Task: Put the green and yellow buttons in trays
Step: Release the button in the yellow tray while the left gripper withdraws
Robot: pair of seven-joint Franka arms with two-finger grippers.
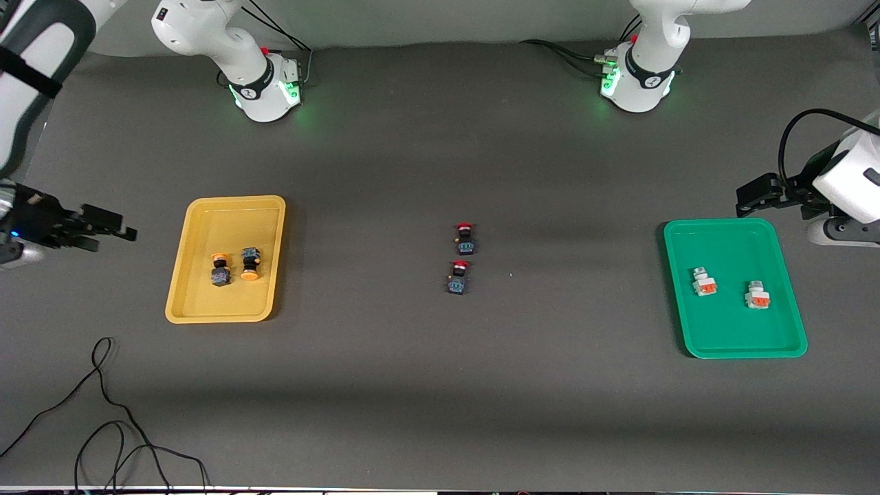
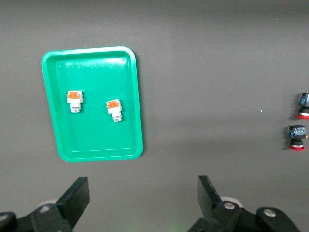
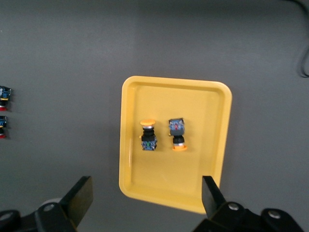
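Note:
Two black switches with orange-yellow caps (image 1: 220,269) (image 1: 250,264) lie side by side in the yellow tray (image 1: 199,302); they also show in the right wrist view (image 3: 148,134) (image 3: 177,134). Two whitish-grey switches with orange-red blocks (image 1: 703,282) (image 1: 757,295) lie in the green tray (image 1: 729,340), and show in the left wrist view (image 2: 74,100) (image 2: 114,109). My right gripper (image 1: 113,230) is open and empty, up beside the yellow tray (image 3: 212,145) at the right arm's end. My left gripper (image 1: 753,198) is open and empty, up by the green tray's (image 2: 91,152) corner.
Two black switches with red caps (image 1: 465,237) (image 1: 458,277) stand on the dark mat at the table's middle, one nearer the front camera than the other. A loose black cable (image 1: 103,412) lies near the front edge at the right arm's end.

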